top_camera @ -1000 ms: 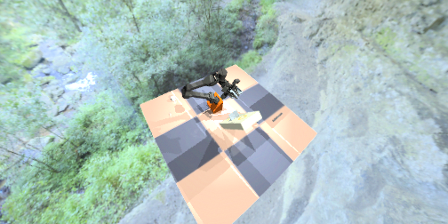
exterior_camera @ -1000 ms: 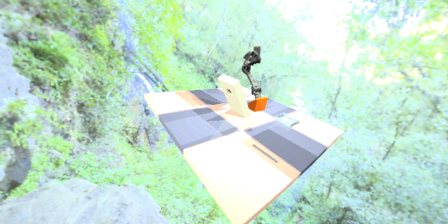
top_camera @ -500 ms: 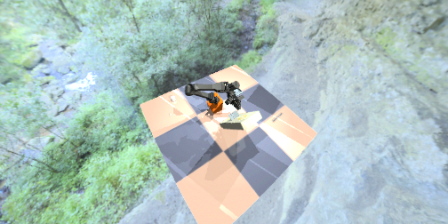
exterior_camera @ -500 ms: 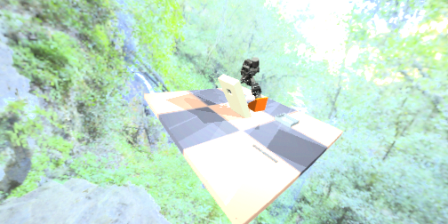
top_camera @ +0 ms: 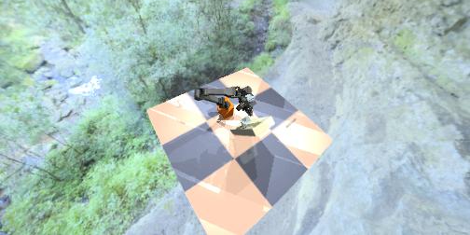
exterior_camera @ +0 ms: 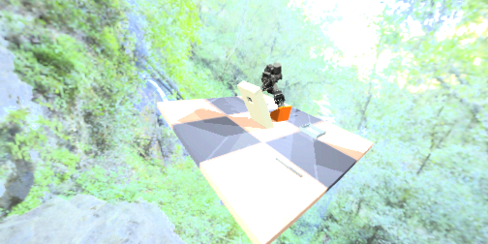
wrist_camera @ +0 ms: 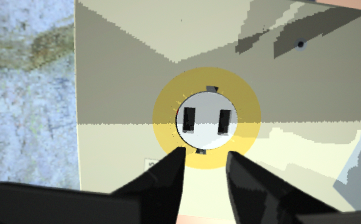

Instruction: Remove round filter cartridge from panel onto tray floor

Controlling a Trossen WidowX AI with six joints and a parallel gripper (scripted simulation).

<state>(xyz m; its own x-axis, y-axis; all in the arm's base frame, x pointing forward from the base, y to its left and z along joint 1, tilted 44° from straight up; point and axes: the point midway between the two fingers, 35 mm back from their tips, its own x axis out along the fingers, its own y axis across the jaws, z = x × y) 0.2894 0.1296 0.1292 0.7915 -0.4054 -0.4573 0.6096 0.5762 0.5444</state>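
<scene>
The round filter cartridge (wrist_camera: 207,111) has a white face with two dark narrow slots. It sits flush in the cream service panel (wrist_camera: 131,75) (top_camera: 255,126) (exterior_camera: 255,105), inside a yellow ring (wrist_camera: 165,120). In the wrist view my gripper (wrist_camera: 205,157) (top_camera: 247,106) (exterior_camera: 278,98) is just in front of the cartridge's lower edge. Its two black fingers stand a narrow gap apart with nothing between them and do not touch the face.
The panel stands tilted on a checkered orange and grey floor (top_camera: 210,152) (exterior_camera: 261,182). The arm's orange base (top_camera: 226,111) (exterior_camera: 281,112) is right behind the panel. A small pale tray (exterior_camera: 314,132) lies beside it. A thin rod (top_camera: 291,122) (exterior_camera: 289,167) lies on the floor.
</scene>
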